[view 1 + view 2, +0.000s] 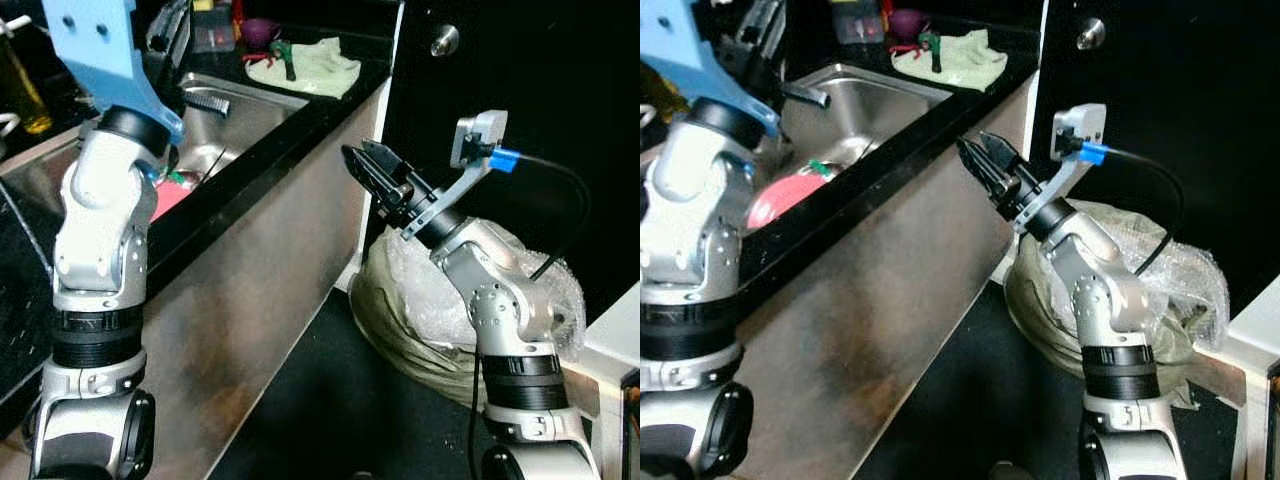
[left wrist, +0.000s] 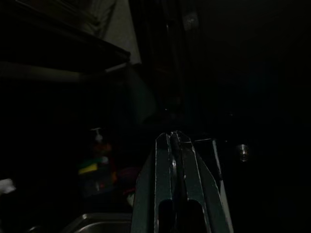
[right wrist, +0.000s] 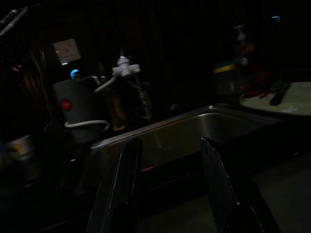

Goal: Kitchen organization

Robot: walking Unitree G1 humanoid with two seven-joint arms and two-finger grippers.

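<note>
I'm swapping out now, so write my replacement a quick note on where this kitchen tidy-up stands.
Left gripper: fingers shut, empty, raised over the sink.
Right gripper: fingers open, empty, in front of the counter's black edge.
Pink item lies in the sink; pale green cloth with a green-handled tool sits on the counter behind.
Nothing is held; sink and counter items remain to sort.

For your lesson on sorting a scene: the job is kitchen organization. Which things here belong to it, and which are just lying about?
Belongs to the job:
steel sink
pink dish in the sink
pale green cloth on the counter
right gripper, jaws open

Lying about:
bubble wrap bag on the floor
round door lock
</note>
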